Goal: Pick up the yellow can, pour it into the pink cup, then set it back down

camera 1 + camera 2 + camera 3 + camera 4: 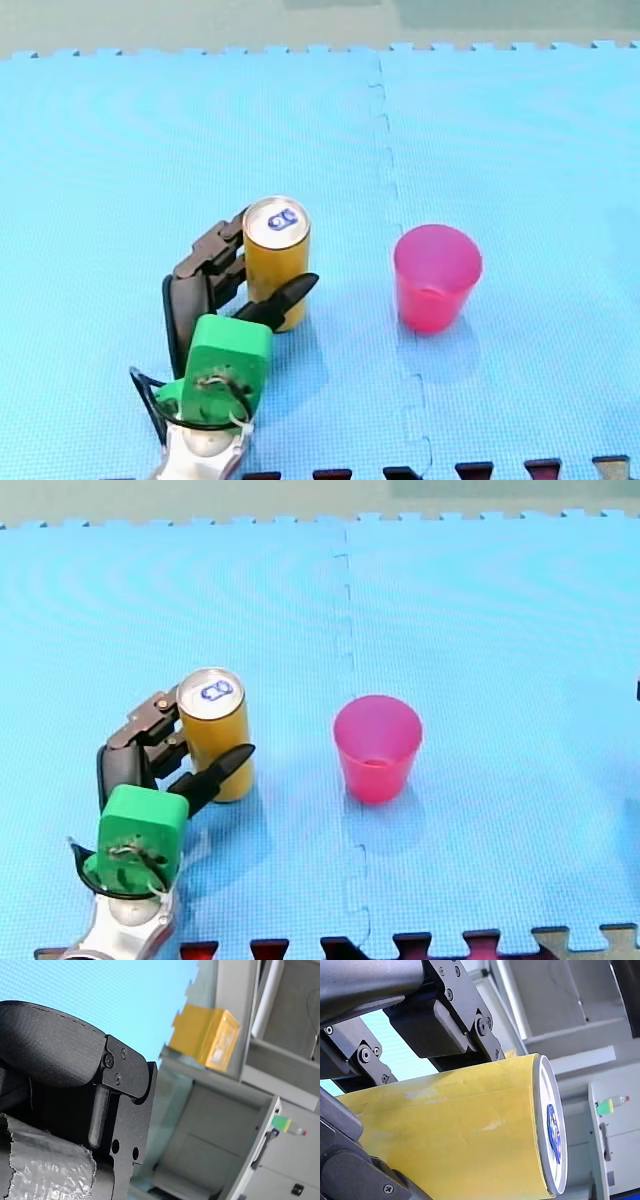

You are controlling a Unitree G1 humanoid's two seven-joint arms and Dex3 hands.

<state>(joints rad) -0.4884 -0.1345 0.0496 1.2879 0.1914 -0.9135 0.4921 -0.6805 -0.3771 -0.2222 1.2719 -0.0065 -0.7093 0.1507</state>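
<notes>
On the blue foam mat (520,150), the left hand (215,288) wraps its fingers (205,255) round the upright yellow can (275,265), which is not yet lifted. Lifting, pouring into the pink cup (436,280) standing apart to its right, and setting down remain.

1. The left arm (205,445) enters over the near edge of the mat (500,150), close to its near-left corner, and reaches forward.
2. The wrist carries a green block (230,358); a dark cable (148,395) loops at the block's base.
3. The left hand (215,290) is closed on the yellow can (277,262), inside the near-left part of the mat.
4. The fingers (212,253) wrap the can's left side; the thumb (290,295) bears on its near-right side.
5. In the second wrist view, jointed finger links (440,1025) lie against the can wall.
6. In the first wrist view, a black hand body (55,1055) sits close to the camera, with grey tape (45,1170) on it.
</notes>
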